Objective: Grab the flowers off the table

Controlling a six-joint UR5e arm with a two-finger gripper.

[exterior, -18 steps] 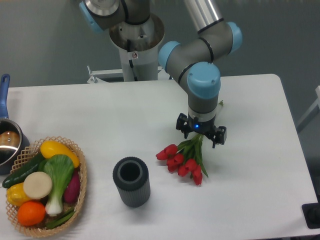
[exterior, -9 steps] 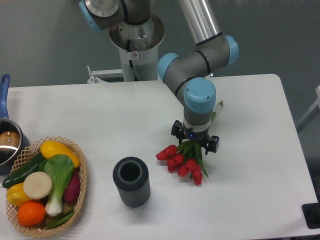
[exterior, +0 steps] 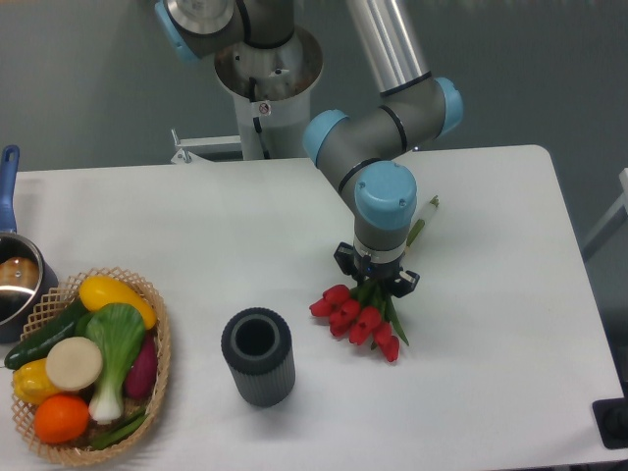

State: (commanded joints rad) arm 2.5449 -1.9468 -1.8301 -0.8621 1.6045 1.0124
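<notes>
Lying under the jaws: flowers (exterior: 358, 322)

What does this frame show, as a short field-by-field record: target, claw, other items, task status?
target: flowers, red tulips lying on the table
claw: claw over the stems, fingers on either side of them; closure not clear
other items: grey cylinder left of the flowers; basket of produce at the left edge; pot behind it
task status: flowers apparently not yet lifted
</notes>
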